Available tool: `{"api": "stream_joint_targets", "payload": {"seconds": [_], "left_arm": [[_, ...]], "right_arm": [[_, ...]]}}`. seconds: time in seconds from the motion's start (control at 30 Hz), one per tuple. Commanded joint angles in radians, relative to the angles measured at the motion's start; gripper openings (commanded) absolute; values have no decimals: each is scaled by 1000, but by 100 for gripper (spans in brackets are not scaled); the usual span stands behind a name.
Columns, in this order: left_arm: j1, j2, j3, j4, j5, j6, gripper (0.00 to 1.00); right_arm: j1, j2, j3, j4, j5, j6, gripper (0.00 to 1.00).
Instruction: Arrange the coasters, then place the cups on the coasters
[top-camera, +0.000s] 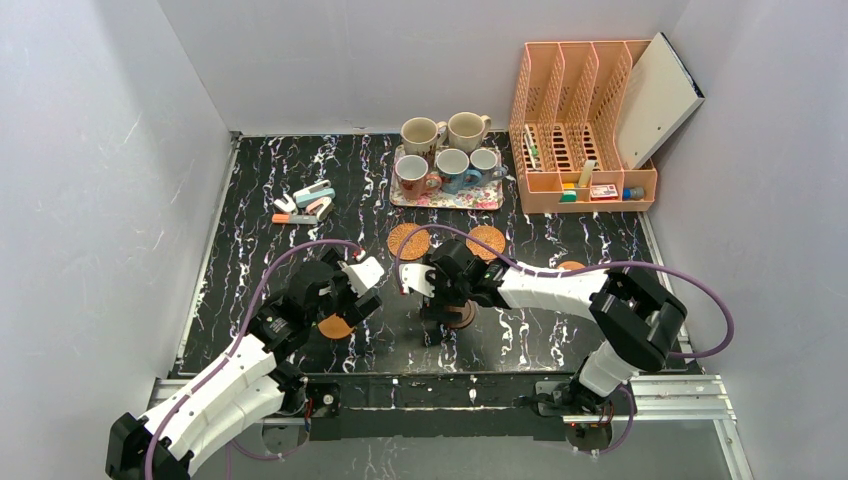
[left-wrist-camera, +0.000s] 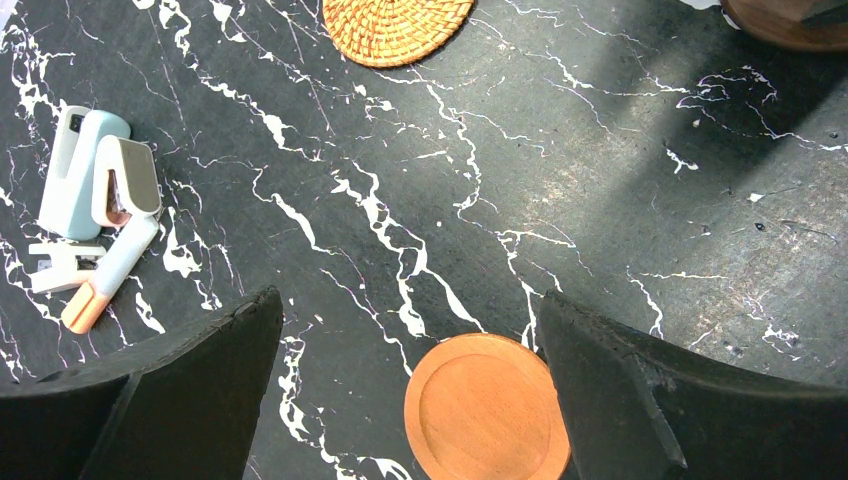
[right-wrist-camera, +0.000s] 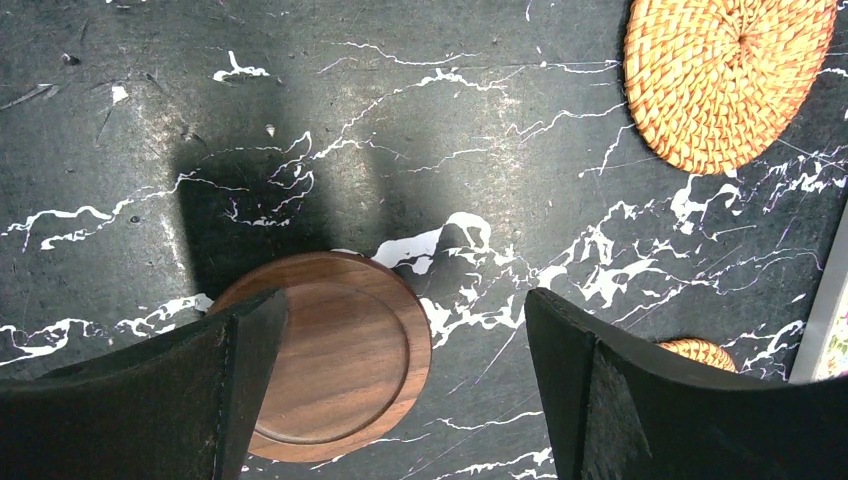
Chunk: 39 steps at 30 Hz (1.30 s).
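Observation:
Five cups (top-camera: 452, 165) stand on a floral tray (top-camera: 447, 198) at the back. Two woven coasters (top-camera: 408, 241) lie in front of the tray. A smooth orange-brown coaster (left-wrist-camera: 487, 408) lies flat on the table between the fingers of my open left gripper (left-wrist-camera: 410, 310), close to the right finger and not gripped. My right gripper (right-wrist-camera: 403, 305) hangs open over the dark wood coaster (right-wrist-camera: 335, 355), whose left part is hidden by the left finger. Another orange-brown coaster (top-camera: 571, 266) peeks out behind the right arm.
A few small staplers and clips (top-camera: 305, 205) lie at the back left. A peach file organizer (top-camera: 580, 130) stands at the back right beside the tray. White walls close in the black marbled table (top-camera: 560, 230) on three sides.

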Motion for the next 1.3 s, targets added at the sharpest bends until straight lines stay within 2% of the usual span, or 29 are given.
{"api": "stream_joint_targets", "payload": {"seconds": [0.0, 0.5, 1.13, 1.27], "left_arm": [[2, 2, -6, 5, -8, 4, 98], [2, 17, -12, 15, -19, 4, 98], [2, 25, -11, 21, -23, 6, 98], [3, 19, -14, 25, -39, 10, 98]], "right_arm": [[0, 44, -5, -46, 37, 10, 98], [0, -31, -4, -7, 56, 39, 98], [4, 10, -4, 18, 81, 55, 98], [4, -24, -5, 32, 102, 63, 98]]}}
